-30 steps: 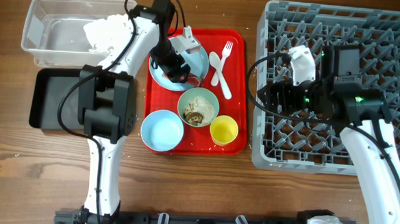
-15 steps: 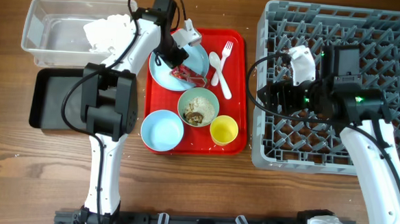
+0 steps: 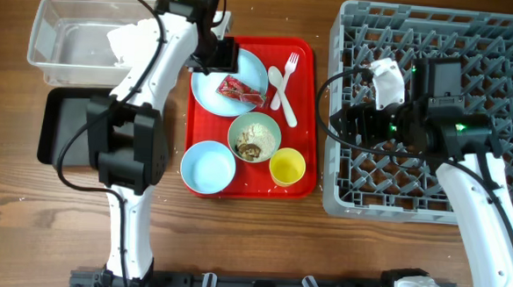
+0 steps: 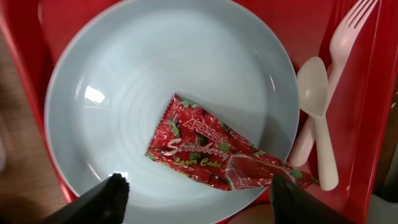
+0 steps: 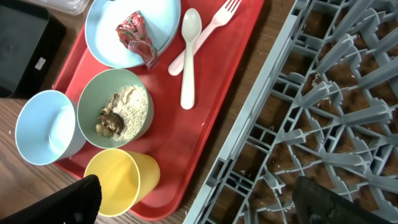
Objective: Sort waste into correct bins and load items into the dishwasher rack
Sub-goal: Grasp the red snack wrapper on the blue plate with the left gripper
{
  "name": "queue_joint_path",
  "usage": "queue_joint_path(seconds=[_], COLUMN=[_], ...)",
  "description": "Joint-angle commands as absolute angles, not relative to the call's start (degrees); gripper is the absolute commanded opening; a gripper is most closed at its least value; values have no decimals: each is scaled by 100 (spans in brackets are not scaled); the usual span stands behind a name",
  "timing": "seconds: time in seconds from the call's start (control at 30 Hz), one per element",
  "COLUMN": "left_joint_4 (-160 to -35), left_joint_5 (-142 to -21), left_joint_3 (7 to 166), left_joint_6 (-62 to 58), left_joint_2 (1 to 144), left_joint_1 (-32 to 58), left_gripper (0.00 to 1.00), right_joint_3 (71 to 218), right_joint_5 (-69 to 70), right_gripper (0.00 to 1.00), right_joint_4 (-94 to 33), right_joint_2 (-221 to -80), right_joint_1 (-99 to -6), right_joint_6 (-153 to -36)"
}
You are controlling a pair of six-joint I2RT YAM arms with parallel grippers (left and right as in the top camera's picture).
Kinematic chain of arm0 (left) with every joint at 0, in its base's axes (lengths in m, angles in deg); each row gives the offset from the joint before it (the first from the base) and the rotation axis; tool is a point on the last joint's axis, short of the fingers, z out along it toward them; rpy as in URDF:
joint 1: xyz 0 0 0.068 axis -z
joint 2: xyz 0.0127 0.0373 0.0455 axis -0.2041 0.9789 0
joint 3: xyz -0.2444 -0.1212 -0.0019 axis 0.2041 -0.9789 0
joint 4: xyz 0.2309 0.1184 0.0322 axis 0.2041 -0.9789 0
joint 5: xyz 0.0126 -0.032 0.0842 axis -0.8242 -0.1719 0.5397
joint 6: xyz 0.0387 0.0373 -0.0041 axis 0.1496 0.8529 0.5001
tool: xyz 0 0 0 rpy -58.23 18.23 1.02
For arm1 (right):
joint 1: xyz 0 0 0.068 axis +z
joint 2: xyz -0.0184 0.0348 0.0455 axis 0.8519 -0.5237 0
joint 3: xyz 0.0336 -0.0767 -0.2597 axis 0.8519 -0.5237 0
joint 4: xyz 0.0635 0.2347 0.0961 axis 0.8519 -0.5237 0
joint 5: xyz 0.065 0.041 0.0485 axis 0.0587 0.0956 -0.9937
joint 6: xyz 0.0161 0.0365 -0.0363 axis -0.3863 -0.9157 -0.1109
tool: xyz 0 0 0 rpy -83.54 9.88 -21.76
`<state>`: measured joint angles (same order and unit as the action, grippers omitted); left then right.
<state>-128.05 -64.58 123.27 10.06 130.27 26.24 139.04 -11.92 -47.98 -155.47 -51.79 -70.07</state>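
A: From the far left of the desk (image 3: pixel 260 249), the clear tub (image 3: pixel 51 27) sits with the crumpled napkin (image 3: pixel 132 40) bunched in its right end. The black tray (image 3: pixel 64 129) lies just beside it, on the robot's side.

B: And the left arm?

A: The left fingers (image 4: pixel 111 194) hang above the blue plate (image 3: pixel 209 81), spread apart and gripping nothing. The red wrapper (image 4: pixel 200 149) lies flat on that plate, toward its right side.

B: Is the plate on the red serving tray (image 3: pixel 304 111)?

A: Yes, at its far left corner. The blue bowl (image 3: pixel 208 169) takes the near left corner. A touch to the right, the green bowl (image 3: pixel 233 135) holds the rice scraps (image 3: pixel 255 140) with brown bits.

B: Cutlery?

A: The spoon (image 4: pixel 313 87) and fork (image 4: pixel 348 37) lie crossed on the tray, just right of the plate. The yellow cup (image 3: pixel 288 167) stands upright just beside the green bowl.

B: Over to the right side.

A: The right fingers (image 5: pixel 84 200) are parted too, with nothing between them. They are poised over the left edge of the grey rack (image 3: pixel 490 50), which fills the desk's right side.
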Motion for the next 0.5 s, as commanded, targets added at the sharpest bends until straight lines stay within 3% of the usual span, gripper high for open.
queue_joint_path(seconds=[0.0,0.37,0.47], left_joint_4=[-12550,-11011,-10792], left_joint_5=[-6572,-6495,-6303], left_joint_3=[11798,10664,10603], left_joint_6=[-251,-775,-751], left_joint_2=[13060,13060,13060], left_joint_1=[2823,2899,2893], left_gripper=[100,100,87], right_joint_3=[13985,13985,13985], right_joint_5=[-1288,-1288,-1288], right_gripper=[100,100,100], right_joint_4=[-4798,-4781,-4781], right_joint_2=[-15602,-15602,-15602], right_joint_1=[-5192,-5192,-5192], right_joint_6=[-7070,-7070,-7070])
